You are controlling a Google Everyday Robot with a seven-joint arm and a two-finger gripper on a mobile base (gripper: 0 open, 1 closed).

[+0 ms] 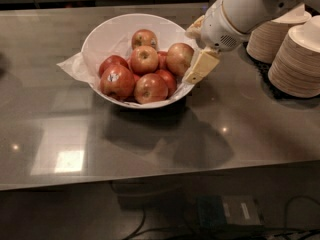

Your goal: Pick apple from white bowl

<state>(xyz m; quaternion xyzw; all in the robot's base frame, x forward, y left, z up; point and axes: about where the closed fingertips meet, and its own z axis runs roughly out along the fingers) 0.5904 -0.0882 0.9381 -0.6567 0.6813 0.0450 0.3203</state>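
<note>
The white bowl stands on the grey counter, with a crumpled white paper liner sticking out over its left rim. It holds several apples. The pale golden-tan apple lies at the bowl's right side. My gripper hangs on a white arm coming from the upper right and sits at the bowl's right rim, right beside that apple. Its cream fingers are apart: one finger is over the rim in front of the apple, the other behind it. It holds nothing.
A dark red apple with a white sticker lies at the bowl's front left, and a smaller apple with a stem dimple lies in the middle. Stacks of beige disposable bowls stand at the right. The counter's front edge runs across below.
</note>
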